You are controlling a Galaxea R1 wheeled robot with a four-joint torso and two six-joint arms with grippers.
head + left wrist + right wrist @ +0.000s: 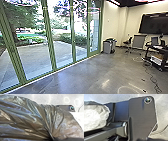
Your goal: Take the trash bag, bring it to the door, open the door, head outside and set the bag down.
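Trash bag [31, 119] held by L gripper [52, 138], bulk beside it; could get torn if green frame [49, 37] ahead's brushed. R gripper's state can't be told tbh.

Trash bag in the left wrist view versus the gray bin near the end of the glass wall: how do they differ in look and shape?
The trash bag is glossy, crinkled brownish plastic; the bin has plain gray sides and a darker top. The bag is loose and bulging, drawn into tight pleats; the bin is boxy and upright. The bin stands on the floor; the bag shows close to the wrist camera. Both are indoors.
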